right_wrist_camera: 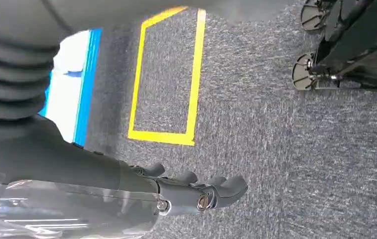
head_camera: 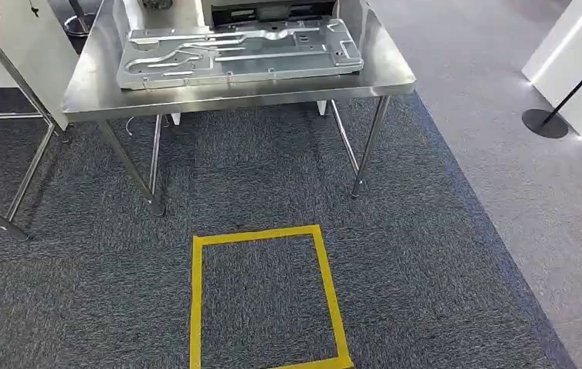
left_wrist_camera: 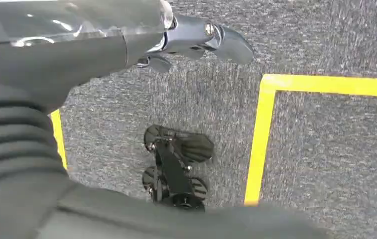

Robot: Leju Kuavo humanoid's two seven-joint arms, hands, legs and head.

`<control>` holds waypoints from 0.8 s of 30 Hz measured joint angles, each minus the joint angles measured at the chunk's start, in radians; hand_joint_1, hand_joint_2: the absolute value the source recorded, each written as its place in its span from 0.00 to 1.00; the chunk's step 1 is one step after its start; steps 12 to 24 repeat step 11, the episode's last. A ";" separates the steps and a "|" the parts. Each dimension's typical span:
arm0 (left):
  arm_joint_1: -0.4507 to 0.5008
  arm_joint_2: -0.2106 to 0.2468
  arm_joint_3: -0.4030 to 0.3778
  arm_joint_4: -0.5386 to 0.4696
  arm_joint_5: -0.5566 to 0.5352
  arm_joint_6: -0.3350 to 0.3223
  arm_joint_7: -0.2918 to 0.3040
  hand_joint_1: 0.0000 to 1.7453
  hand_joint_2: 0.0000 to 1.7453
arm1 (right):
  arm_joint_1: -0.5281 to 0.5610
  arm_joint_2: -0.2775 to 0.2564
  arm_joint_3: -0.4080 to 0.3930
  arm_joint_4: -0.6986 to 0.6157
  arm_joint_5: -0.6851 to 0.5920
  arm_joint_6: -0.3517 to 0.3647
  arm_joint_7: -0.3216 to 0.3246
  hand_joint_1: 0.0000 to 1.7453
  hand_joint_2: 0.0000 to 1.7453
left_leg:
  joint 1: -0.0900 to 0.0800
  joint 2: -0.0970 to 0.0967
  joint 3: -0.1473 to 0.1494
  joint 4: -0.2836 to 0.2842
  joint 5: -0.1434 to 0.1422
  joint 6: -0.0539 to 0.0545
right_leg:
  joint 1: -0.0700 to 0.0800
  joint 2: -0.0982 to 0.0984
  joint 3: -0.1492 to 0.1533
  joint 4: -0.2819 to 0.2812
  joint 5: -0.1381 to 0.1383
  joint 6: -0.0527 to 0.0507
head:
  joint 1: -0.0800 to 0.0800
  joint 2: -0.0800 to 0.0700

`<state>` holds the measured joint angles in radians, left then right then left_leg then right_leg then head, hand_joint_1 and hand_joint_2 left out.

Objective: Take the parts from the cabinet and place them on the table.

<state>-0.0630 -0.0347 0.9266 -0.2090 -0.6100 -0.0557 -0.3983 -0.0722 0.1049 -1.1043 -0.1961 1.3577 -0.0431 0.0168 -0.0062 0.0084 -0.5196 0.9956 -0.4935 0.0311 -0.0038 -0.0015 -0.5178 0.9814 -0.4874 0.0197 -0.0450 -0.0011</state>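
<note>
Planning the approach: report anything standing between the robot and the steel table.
Nothing visible stands in the way. Only carpet and a flat yellow tape square lie before the table. A metal panel already covers most of its top.

Yellow tape square [head_camera: 267, 300] on carpet [head_camera: 426, 261]

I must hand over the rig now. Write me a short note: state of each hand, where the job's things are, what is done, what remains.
Left hand: hangs over the carpet, holds nothing, fingers barely curled.
Right hand: the same, nothing in it.
Pressed metal part: lies flat on the steel table ahead.
Yellow tape square marks the carpet before the table.
Done: one part on the table.
Left: cannot tell; the cabinet is not seen here.
</note>
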 joint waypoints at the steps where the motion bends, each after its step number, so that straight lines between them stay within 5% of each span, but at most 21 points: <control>1: 0.000 0.000 0.000 0.000 0.000 0.000 0.003 0.00 1.00 | 0.000 0.000 -0.002 0.000 -0.003 0.000 0.005 0.00 1.00 | 0.000 0.000 0.000 0.000 0.000 0.000 | 0.000 0.000 0.000 0.000 0.000 0.000 | 0.000 0.000; 6: 0.007 0.000 -0.031 -0.001 0.022 0.002 0.035 0.00 1.00 | 0.008 -0.004 0.030 -0.003 -0.064 -0.007 0.022 0.00 1.00 | 0.000 0.000 0.000 0.000 0.000 0.000 | 0.000 0.000 -0.001 0.000 0.000 0.000 | 0.000 0.000; 7: 0.010 0.001 -0.048 -0.001 0.032 0.002 0.042 0.00 1.00 | 0.012 -0.006 0.047 -0.006 -0.088 -0.007 0.022 0.00 0.00 | 0.000 0.000 0.000 0.000 0.000 0.000 | 0.000 0.000 -0.001 0.001 0.000 0.000 | 0.000 0.000; 8: 0.013 0.001 -0.059 -0.002 0.043 0.003 0.049 0.00 0.00 | 0.015 -0.008 0.062 -0.008 -0.112 -0.007 0.022 0.00 0.00 | 0.000 0.000 0.000 0.000 0.000 0.000 | 0.000 0.000 -0.001 0.001 0.000 0.000 | 0.000 0.000; 11: 0.024 0.002 -0.104 -0.009 0.078 0.007 0.071 0.00 0.00 | 0.026 -0.013 0.115 -0.016 -0.190 -0.005 0.022 0.00 0.00 | 0.000 0.000 0.000 0.000 0.000 -0.001 | 0.001 0.000 -0.001 0.002 0.000 0.000 | 0.000 0.000; 24: 0.024 0.002 -0.104 -0.009 0.078 0.007 0.071 0.00 0.00 | 0.026 -0.013 0.115 -0.016 -0.190 -0.005 0.022 0.00 0.00 | 0.000 0.000 0.000 0.000 0.000 -0.001 | 0.001 0.000 -0.001 0.002 0.000 0.000 | 0.000 0.000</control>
